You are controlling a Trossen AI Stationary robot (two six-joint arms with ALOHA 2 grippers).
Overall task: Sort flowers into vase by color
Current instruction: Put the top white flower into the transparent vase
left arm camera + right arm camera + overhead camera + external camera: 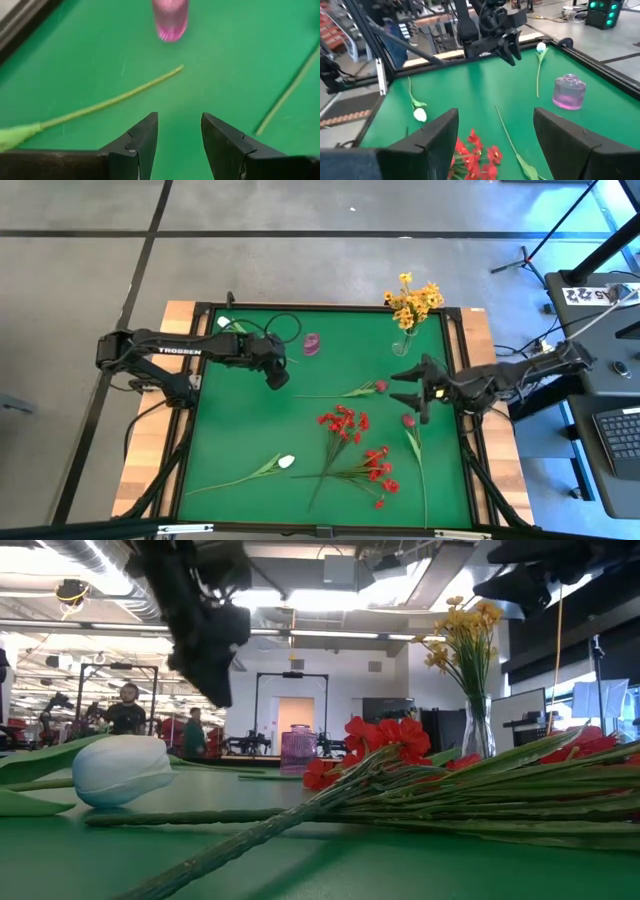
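Green matting covers the table (250, 430), framed in black with bare wood at both side edges; beyond it we see a grey floor and, in the low view, a lit workshop with two people standing far back.

Vases: we count a clear glass vase (403, 343) at the far right corner holding the yellow-orange blossom sprays (414, 301), and a squat pink glass vase (312, 344) standing empty at the far middle.

Loose flowers on the mat: we list the red blossom sprays (352, 445) lying in a heap right of centre; one dark pink-red tulip (380, 386) near the middle, its stem running toward the left; a second dark pink-red tulip (408, 421) by the right edge, stem trailing toward the near edge; one white tulip (286, 462) near the front left; another white tulip (224, 322) at the far left corner, beside the left arm.

Left gripper (278, 379): we find it raised above the mat, left of the pink vase, fingers apart and holding nothing.

Right gripper (407, 386): we find it raised high above the right side of the mat, fingers spread wide, nothing between them.
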